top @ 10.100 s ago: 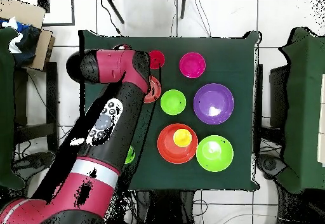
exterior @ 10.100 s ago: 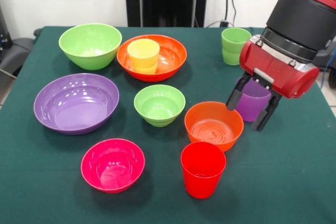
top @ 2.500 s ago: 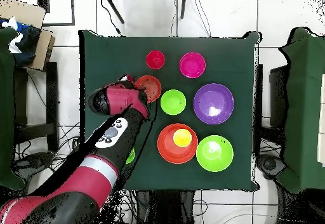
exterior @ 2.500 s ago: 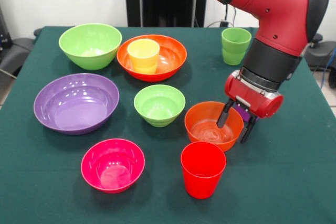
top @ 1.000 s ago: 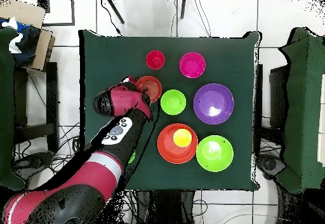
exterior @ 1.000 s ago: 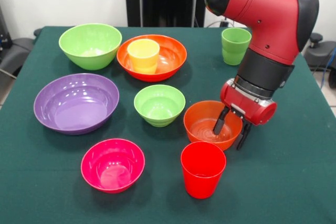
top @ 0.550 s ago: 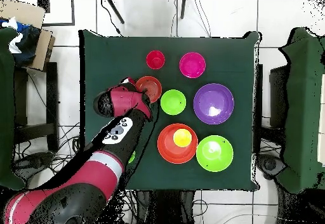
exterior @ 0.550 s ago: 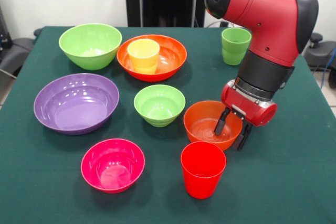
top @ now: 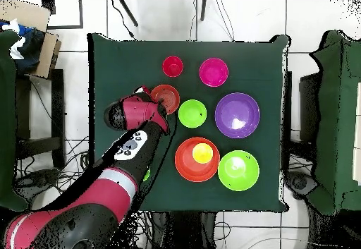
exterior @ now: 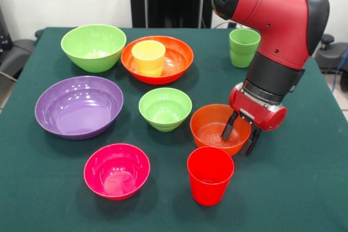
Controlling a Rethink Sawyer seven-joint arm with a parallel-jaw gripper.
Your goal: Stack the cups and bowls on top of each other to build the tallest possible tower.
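Green cloth over the table [exterior: 304, 188], white wall and a dark stand behind it, and honestly not much tower to speak of. From the front camera the only stacking done is the yellow cup [exterior: 148, 57] sitting inside the large orange bowl [exterior: 176, 61] at about 12 o'clock on the table. Everything else is a single piece on the cloth: large lime green bowl [exterior: 93, 46] at 11, large purple bowl [exterior: 79, 106] at 9, small lime green bowl [exterior: 165, 108] dead centre, small magenta-pink bowl [exterior: 116, 170] at 7, red cup [exterior: 210, 175] at 6, light green cup [exterior: 243, 46] at 1.

The purple cup isn't visible; I can't tell where it is, maybe hidden behind the arm.

The gripper [exterior: 239, 134] sits at the small orange bowl [exterior: 212, 129], around 4 o'clock. Its fingers are spread fairly wide and straddle the bowl's rim, one inside, one outside, not pinched yet as far as I can see. So I'd say nearly the whole build is left.
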